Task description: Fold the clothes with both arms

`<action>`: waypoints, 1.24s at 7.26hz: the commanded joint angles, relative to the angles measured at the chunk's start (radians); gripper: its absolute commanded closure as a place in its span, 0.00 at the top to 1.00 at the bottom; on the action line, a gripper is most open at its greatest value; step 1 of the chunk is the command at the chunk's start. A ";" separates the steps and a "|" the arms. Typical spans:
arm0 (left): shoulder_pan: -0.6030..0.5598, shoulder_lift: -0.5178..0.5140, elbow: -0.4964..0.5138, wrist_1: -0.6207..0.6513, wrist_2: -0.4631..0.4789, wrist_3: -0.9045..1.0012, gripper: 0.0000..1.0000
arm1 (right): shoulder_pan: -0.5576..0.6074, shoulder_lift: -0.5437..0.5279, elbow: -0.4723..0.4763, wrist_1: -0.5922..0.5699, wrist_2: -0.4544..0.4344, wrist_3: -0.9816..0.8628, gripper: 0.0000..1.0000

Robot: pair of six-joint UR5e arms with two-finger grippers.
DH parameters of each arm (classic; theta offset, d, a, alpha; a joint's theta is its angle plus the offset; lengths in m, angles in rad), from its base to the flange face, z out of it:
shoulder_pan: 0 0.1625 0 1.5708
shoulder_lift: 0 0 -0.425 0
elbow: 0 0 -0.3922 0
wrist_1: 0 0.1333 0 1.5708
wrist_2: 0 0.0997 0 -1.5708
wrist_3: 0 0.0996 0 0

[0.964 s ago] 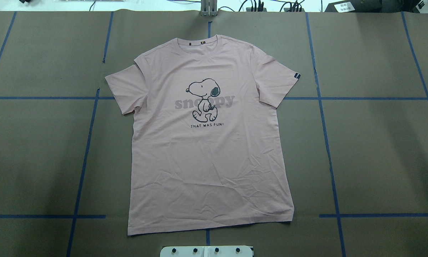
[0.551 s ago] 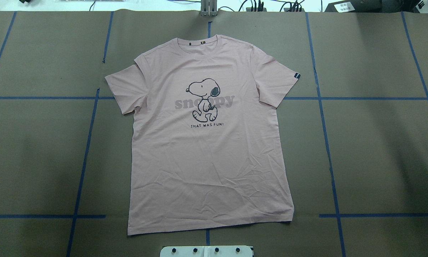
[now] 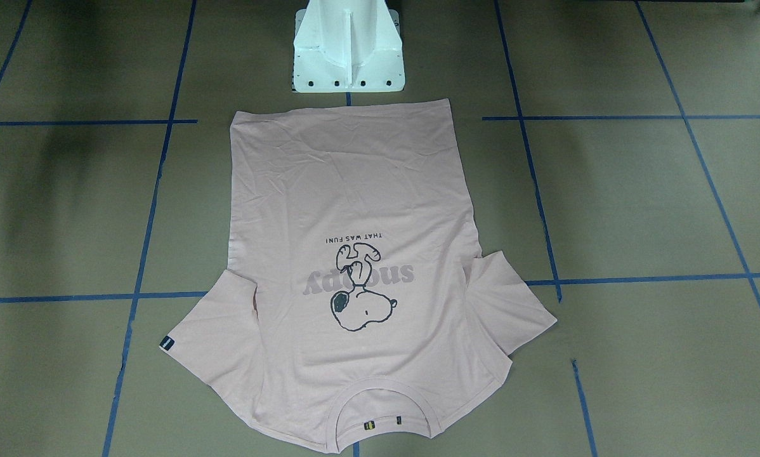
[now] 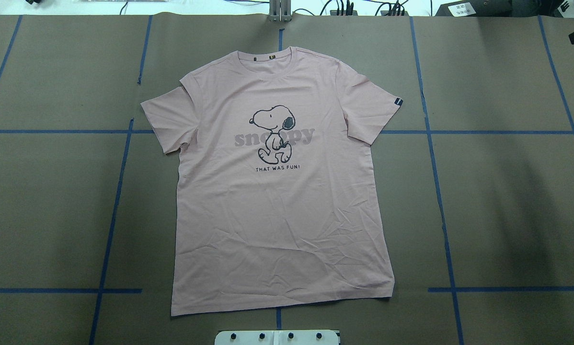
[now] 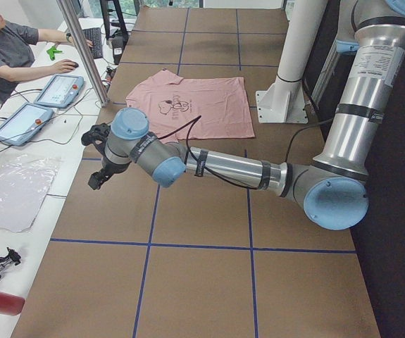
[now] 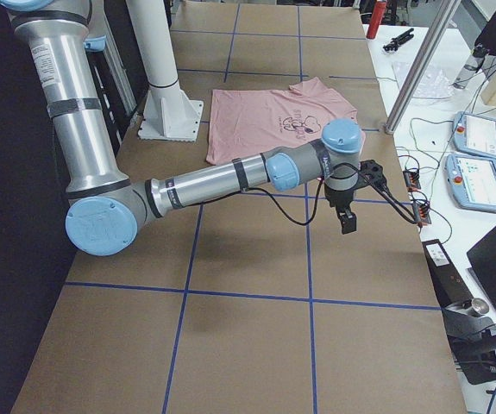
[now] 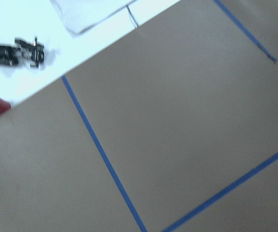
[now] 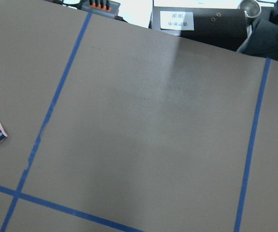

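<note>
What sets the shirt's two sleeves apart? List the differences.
The right sleeve carries a small dark tag at its hem; the left sleeve has none. The right sleeve points toward the robot's right, the left sleeve toward its left. Both are pink, short and spread flat.

Pink Snoopy shirt (image 4: 277, 201) lies flat, print up, mid-table; left arm (image 5: 223, 165) and right arm (image 6: 204, 183) stretch out either side.

Brown tbl (image 4: 507, 215) (blue tape (image 4: 507, 132) grid).

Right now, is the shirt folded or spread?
Spread: shirt lies flat, print up, full outline showing, nothing doubled over.
</note>
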 commanded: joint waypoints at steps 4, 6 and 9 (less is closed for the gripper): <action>0.155 -0.061 0.011 -0.131 0.002 -0.250 1.00 | -0.312 0.124 -0.172 0.419 -0.216 0.561 0.99; 0.158 -0.062 0.008 -0.131 0.001 -0.252 1.00 | -0.443 0.198 -0.293 0.474 -0.373 0.675 0.97; 0.158 -0.061 -0.019 -0.131 0.000 -0.278 1.00 | -0.583 0.210 -0.321 0.476 -0.523 0.798 0.79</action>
